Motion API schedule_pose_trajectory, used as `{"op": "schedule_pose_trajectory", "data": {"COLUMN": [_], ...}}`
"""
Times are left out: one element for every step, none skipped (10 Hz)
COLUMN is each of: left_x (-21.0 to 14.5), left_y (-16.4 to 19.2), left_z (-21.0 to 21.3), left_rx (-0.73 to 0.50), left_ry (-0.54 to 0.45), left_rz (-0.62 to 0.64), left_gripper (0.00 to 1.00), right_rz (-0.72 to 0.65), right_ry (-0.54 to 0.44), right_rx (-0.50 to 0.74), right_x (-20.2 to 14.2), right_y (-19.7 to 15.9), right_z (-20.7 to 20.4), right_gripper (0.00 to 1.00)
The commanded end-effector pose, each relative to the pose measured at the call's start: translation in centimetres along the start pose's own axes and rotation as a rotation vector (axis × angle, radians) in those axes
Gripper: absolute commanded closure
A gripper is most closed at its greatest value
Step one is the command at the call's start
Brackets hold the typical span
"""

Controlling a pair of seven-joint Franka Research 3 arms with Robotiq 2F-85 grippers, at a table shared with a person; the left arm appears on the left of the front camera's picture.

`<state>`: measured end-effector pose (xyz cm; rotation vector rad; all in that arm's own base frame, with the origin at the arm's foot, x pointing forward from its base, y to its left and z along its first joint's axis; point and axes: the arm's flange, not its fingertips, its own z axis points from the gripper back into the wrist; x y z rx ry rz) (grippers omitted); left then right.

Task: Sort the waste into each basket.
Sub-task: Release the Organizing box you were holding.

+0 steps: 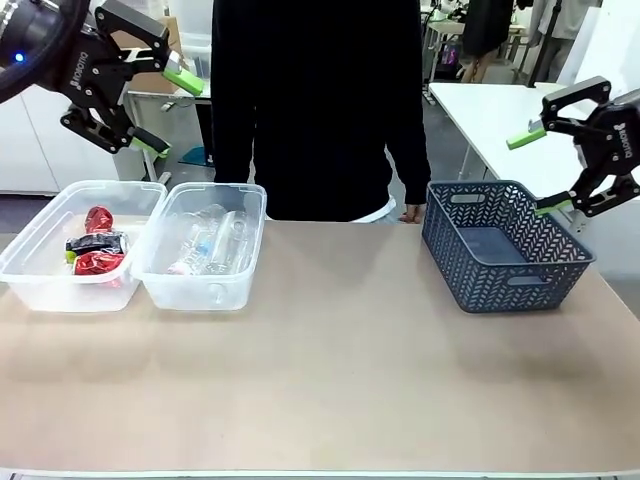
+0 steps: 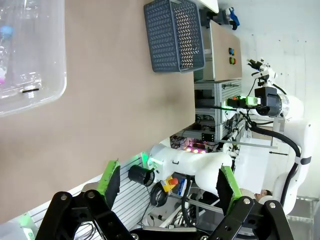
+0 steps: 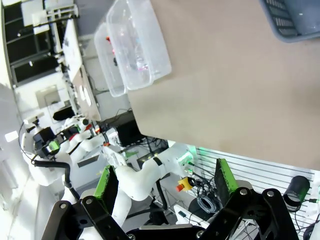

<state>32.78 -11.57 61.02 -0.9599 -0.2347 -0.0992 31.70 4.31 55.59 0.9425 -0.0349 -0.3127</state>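
Left hand (image 1: 158, 113) raised above counter's (image 1: 330, 350) left end, fingers spread, nothing between them. Below it, left clear tub (image 1: 40, 275) holds red cans and wrappers (image 1: 97, 248). Just beside, touching along rims, second clear tub (image 1: 205, 290) holds clear bottles (image 1: 212, 242). Person in black (image 1: 320, 100) stands behind counter at far edge. Dark blue lattice basket (image 1: 505, 250) sits toward counter's right end. Right hand (image 1: 540, 172) hangs in air beside basket's far right corner, fingers spread, holding nothing.

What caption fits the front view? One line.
Both tools open and raised; red waste and bottles sorted into separate tubs.
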Motion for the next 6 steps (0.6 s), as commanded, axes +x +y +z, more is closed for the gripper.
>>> {"op": "schedule_pose_trajectory", "data": {"left_x": [-0.06,-0.06,-0.06,-0.06,-0.06,-0.06], "left_y": [0.03,0.03,0.03,0.03,0.03,0.03], "left_z": [-0.11,-0.11,-0.11,-0.11,-0.11,-0.11], "left_rx": [-0.026,-0.026,-0.026,-0.026,-0.026,-0.026], "left_ry": [0.000,0.000,0.000,0.000,0.000,0.000], "left_rz": [-0.004,-0.004,-0.004,-0.004,-0.004,-0.004], "left_gripper": [0.00,0.00,0.00,0.00,0.00,0.00], "right_rz": [0.024,0.024,0.024,0.024,0.024,0.024], "right_ry": [0.011,0.011,0.011,0.011,0.011,0.011], "right_rx": [0.025,0.025,0.025,0.025,0.025,0.025], "right_x": [0.21,0.21,0.21,0.21,0.21,0.21], "right_y": [-0.11,-0.11,-0.11,-0.11,-0.11,-0.11], "right_z": [0.21,0.21,0.21,0.21,0.21,0.21], "right_gripper": [0.00,0.00,0.00,0.00,0.00,0.00]}}
